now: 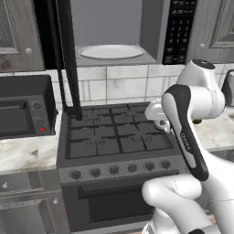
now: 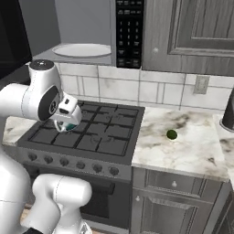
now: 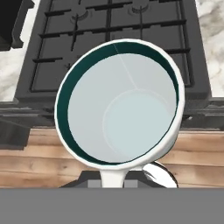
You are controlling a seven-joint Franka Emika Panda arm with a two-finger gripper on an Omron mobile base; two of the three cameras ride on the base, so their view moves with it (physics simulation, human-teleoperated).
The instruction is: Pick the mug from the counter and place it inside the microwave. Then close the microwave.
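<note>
While held in front of the stove (image 3: 113, 39), the mug (image 3: 120, 105) gapes toward the hand camera.

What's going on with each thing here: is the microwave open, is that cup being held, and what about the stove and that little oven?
microwave: door open, white plate inside, no mug in it yet
mug: held up in front of the stove, empty
gripper: shut on the mug
stove: no flames, nothing on the grates
toaster oven: door closed, red light on

Black stove (image 1: 114, 132), toaster oven (image 1: 23, 109) left, green ball (image 2: 172, 134) right
</note>
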